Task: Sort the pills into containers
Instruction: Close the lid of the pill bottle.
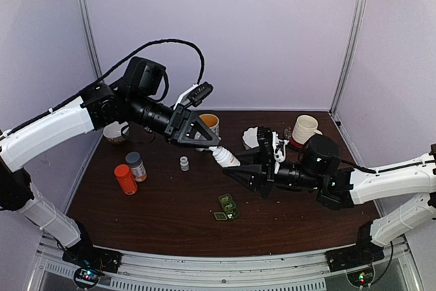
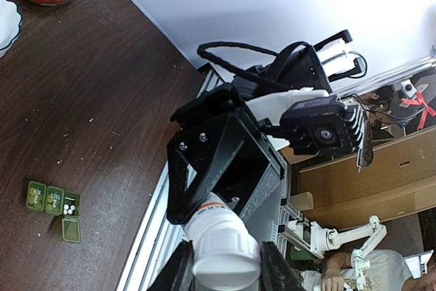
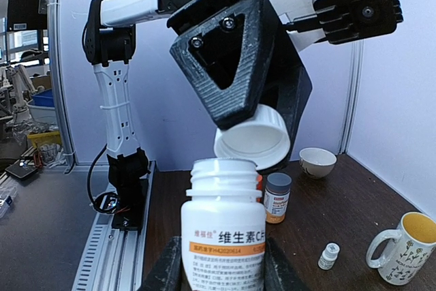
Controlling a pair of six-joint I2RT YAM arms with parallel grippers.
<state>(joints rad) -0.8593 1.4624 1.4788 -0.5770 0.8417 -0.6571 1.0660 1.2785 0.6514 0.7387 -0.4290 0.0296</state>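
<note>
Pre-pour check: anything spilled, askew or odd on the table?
Nothing stands out. The white bottle is tilted and uncapped in the right hand, its cap is in the left hand, and the pill box has one lid open.

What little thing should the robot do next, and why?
Probably put the white cap in the left end effector back on the bottle: the cap is still off, and the open bottle in the right end effector could spill.
</note>
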